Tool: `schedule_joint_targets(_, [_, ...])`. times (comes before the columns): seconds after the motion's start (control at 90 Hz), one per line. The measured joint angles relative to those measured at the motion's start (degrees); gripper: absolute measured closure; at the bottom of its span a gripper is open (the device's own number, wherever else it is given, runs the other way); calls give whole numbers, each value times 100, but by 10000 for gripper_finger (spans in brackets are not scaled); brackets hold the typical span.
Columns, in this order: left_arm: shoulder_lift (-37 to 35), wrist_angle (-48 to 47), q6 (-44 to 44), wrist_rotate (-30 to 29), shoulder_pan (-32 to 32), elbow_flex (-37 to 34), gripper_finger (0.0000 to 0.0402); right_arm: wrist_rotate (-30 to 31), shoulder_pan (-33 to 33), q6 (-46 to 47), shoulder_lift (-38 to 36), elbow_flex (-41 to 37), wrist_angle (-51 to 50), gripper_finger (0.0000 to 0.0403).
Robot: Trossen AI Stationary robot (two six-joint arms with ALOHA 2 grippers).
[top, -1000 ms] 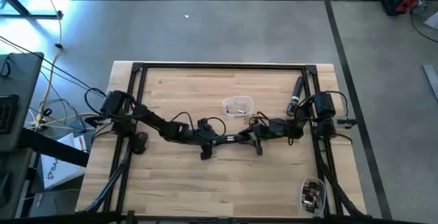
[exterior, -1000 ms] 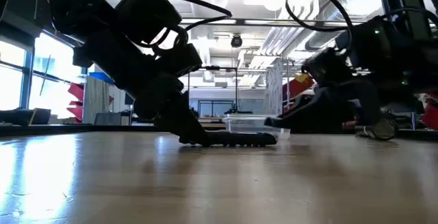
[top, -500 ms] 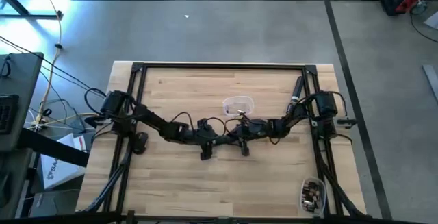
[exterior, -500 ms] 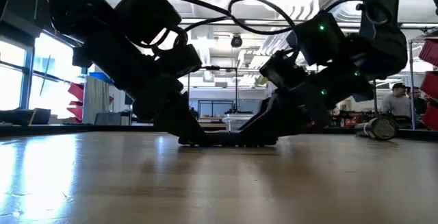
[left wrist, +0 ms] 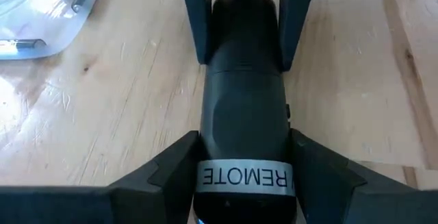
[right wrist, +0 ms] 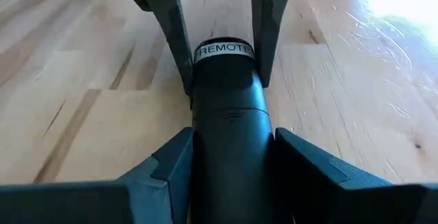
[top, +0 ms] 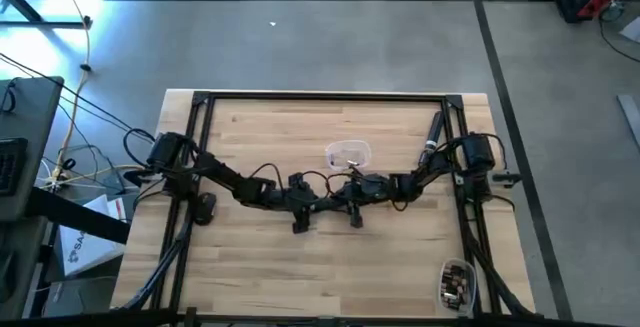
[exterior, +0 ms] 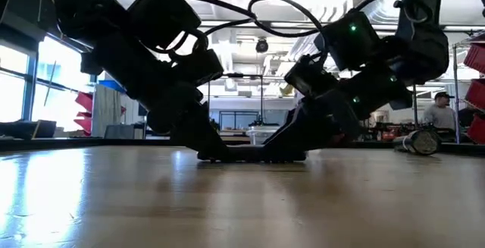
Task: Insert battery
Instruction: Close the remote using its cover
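On a pale wooden table (top: 250, 267), two dark robot arms meet at centre over a black remote (left wrist: 243, 107) lying flat, the left gripper (left wrist: 243, 176) with jaws clenched on its labelled end and the right gripper (right wrist: 229, 162) with jaws clamped on the other. The remote looks light, rigid and smooth, best held by its long sides. A clear tray (top: 348, 153) of batteries sits at twelve o'clock from the remote; a workshop lies beyond.

The remote (top: 328, 204) lies mid-table between left hand (top: 308, 204) and right hand (top: 347, 202).
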Motion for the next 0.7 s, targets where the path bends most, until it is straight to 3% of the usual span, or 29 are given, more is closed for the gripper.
schedule_joint_targets(0.456, [0, 6, -1, 0, 0, 0, 220, 8, 17, -159, -15, 14, 73, 246])
schedule_joint_targets(0.7, [0, 56, -185, 51, -4, 2, 220, -26, 37, -259, -539, 27, -536, 175])
